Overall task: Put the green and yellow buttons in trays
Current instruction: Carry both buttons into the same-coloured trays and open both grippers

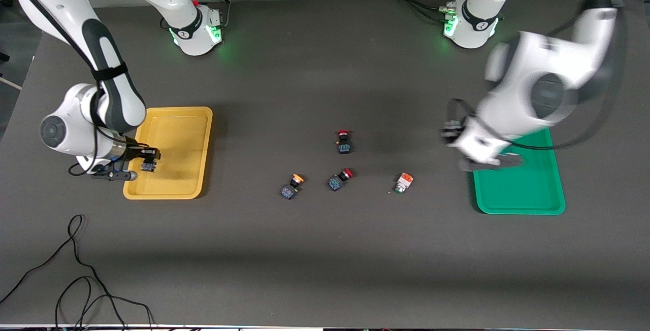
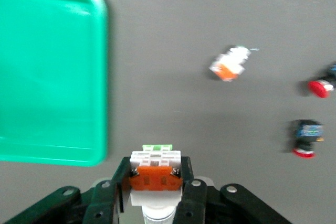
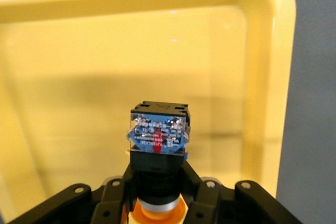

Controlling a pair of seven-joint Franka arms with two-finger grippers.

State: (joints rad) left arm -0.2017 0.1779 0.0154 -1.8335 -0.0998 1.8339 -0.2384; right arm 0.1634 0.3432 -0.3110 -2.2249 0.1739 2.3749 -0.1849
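My right gripper [image 1: 147, 162] [image 3: 157, 177] is shut on a black, blue-based button with a yellow-orange cap [image 3: 157, 135], held just above the yellow tray [image 1: 177, 133] [image 3: 131, 51]. My left gripper [image 1: 453, 133] [image 2: 156, 184] is shut on a white button with an orange band [image 2: 156, 170], above the table just off the green tray's [image 1: 523, 194] [image 2: 47, 77] edge. A second yellow-capped button [image 1: 292, 187] and a second white, orange-banded button [image 1: 403, 183] [image 2: 230, 64] lie on the table between the trays.
Two black, blue-based buttons with red caps [image 1: 344, 141] [image 1: 339, 179] lie mid-table; both show in the left wrist view [image 2: 320, 87] [image 2: 306, 137]. A loose black cable [image 1: 76, 270] lies near the table's front edge at the right arm's end.
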